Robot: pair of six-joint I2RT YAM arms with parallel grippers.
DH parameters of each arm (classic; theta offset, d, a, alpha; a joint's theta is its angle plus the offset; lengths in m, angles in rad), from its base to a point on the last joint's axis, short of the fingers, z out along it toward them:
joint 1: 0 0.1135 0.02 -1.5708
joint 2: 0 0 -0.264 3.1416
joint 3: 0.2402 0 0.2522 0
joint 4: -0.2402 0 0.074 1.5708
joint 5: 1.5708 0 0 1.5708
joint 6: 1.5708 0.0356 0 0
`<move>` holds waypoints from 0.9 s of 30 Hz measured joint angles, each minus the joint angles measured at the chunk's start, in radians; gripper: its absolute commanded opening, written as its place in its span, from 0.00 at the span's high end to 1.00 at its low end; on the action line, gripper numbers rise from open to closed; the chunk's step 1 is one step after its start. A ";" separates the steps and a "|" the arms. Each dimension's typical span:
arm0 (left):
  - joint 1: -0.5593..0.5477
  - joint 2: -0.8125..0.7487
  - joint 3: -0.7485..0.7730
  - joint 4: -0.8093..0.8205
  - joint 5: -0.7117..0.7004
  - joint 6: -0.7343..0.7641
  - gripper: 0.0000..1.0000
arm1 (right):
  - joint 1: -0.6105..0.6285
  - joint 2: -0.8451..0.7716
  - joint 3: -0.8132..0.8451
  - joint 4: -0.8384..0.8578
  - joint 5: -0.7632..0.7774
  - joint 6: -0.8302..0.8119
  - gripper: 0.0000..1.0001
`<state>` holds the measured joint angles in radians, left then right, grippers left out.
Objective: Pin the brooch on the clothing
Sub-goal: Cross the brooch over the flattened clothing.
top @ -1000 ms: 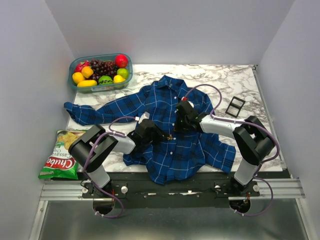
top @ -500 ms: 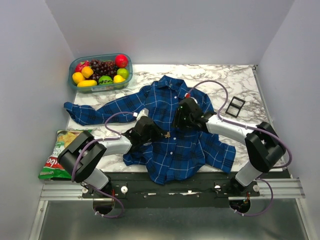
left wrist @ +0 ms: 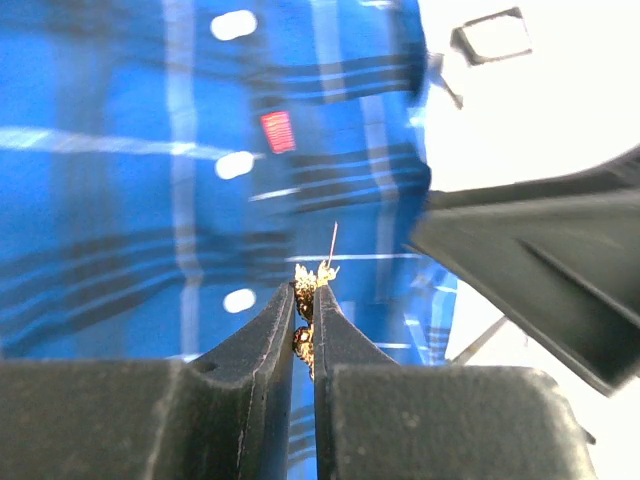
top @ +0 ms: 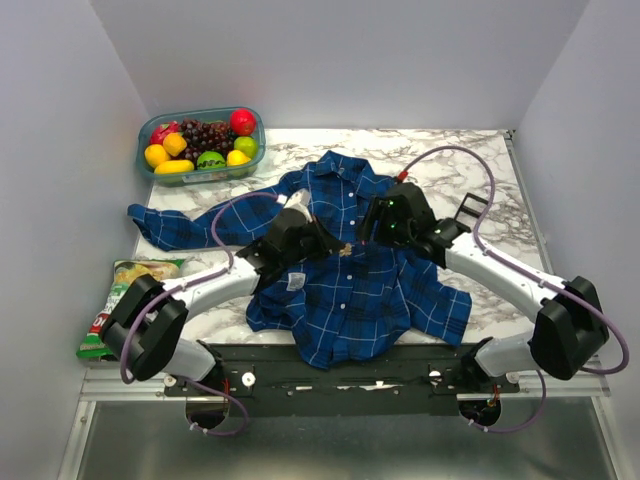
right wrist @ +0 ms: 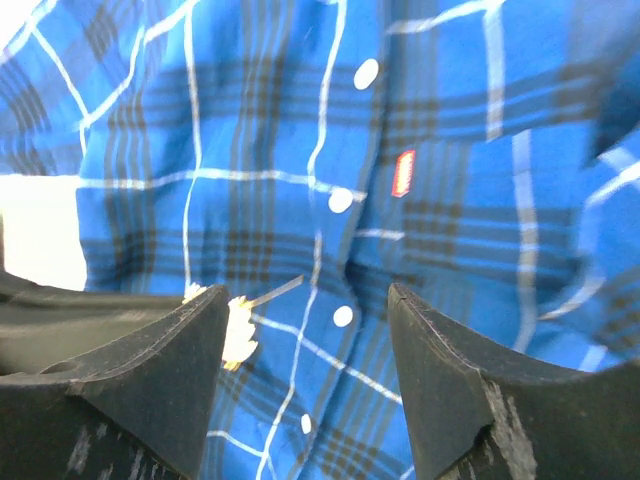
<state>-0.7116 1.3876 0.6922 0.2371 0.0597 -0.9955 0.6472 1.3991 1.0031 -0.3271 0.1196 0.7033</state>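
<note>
The clothing [top: 350,290], a blue plaid button-up shirt, lies spread on the marble table. My left gripper [top: 336,250] hovers over the shirt's front and is shut on the brooch [left wrist: 312,275], a tiny pale-gold leaf-shaped pin. Its thin needle sticks out past the fingertips above the cloth [left wrist: 120,200]. My right gripper [top: 370,232] stands open just right of the brooch, with nothing between its fingers. In the right wrist view the brooch [right wrist: 237,330] shows beside the left finger of my right gripper [right wrist: 305,300], over the button placket [right wrist: 340,200].
A tub of fruit [top: 200,145] stands at the back left. A chips bag [top: 125,300] lies at the left edge. A small black square case [top: 470,210] lies right of the shirt. A red label [left wrist: 277,131] marks the shirt's pocket.
My right gripper has opened and drawn back to the right, off the brooch. My left gripper has carried the brooch farther up the shirt's front.
</note>
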 measured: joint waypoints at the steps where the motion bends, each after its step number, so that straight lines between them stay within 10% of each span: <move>1: 0.008 0.015 0.037 -0.003 0.032 0.015 1.00 | -0.018 -0.010 0.000 -0.003 -0.001 -0.008 0.26; 27: 0.148 0.653 0.719 -0.128 0.542 0.186 1.00 | -0.277 0.236 0.157 -0.023 -0.028 -0.154 0.52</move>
<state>-0.5636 2.0411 1.4117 0.1089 0.6022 -0.8093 0.3706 1.6352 1.1599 -0.3496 0.0917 0.5488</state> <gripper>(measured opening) 0.173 0.488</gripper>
